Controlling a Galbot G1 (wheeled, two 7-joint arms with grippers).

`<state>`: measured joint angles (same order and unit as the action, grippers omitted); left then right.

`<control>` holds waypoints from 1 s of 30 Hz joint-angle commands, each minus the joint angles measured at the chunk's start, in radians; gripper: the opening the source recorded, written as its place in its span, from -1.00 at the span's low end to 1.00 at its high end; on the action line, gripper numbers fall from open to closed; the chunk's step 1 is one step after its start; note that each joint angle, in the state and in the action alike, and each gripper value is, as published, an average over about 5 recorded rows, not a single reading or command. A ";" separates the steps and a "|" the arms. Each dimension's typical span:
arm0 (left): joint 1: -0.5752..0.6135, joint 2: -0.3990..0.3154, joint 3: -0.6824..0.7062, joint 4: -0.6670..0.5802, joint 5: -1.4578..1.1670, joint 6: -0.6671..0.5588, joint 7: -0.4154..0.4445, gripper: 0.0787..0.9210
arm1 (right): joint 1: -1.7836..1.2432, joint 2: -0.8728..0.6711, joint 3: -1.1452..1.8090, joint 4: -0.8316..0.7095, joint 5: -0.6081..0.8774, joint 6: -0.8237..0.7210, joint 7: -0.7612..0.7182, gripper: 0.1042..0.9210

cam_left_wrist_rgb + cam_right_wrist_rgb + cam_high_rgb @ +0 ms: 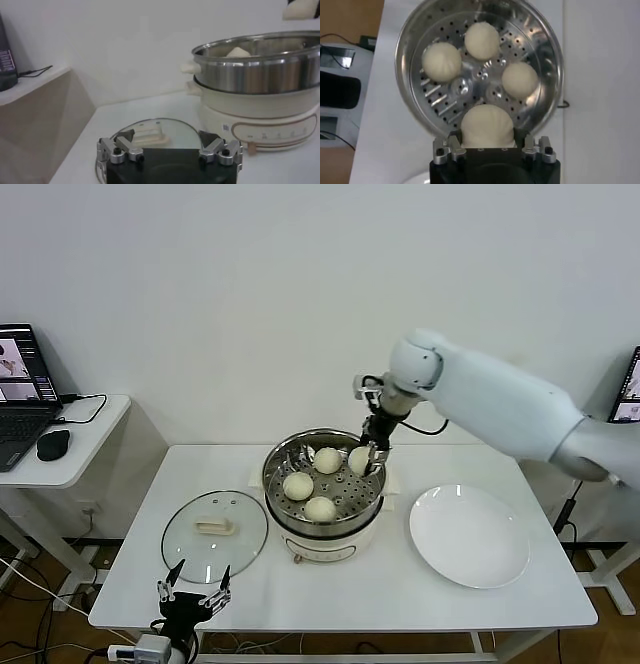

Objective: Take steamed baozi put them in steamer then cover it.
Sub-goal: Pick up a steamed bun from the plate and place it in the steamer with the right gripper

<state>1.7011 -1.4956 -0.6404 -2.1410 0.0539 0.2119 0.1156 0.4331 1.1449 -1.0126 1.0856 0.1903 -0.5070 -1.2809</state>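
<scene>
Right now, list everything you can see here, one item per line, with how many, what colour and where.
baozi: four, cream-white; three lie on the steamer tray, the fourth is in the right gripper, low over the tray.
steamer: one, steel on cream base, table centre.
cover: one, clear glass, flat on the table left of the steamer.
plate: one, white, right of the steamer.
laptops: two, dark, one partly in view at the right edge, one on the left side desk.
mouse: one, black, same desk.
right gripper: shut on a baozi.
left gripper: open, by the table's near edge.
</scene>
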 commanded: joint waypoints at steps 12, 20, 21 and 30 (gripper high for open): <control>-0.020 0.002 -0.002 0.021 -0.012 0.001 0.003 0.77 | -0.053 0.113 -0.052 -0.132 -0.058 0.000 0.010 0.29; -0.019 0.000 -0.001 0.019 -0.011 0.001 0.004 0.77 | -0.079 0.117 -0.031 -0.146 -0.072 0.002 0.021 0.29; -0.018 0.000 -0.001 0.020 -0.011 0.001 0.004 0.77 | -0.081 0.117 -0.030 -0.147 -0.076 0.003 0.022 0.29; -0.013 0.002 -0.001 0.017 -0.008 0.001 0.004 0.77 | -0.086 0.100 0.009 -0.130 -0.074 -0.007 0.040 0.68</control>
<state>1.6884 -1.4937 -0.6414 -2.1220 0.0452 0.2127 0.1193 0.3546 1.2422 -1.0305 0.9552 0.1229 -0.5109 -1.2505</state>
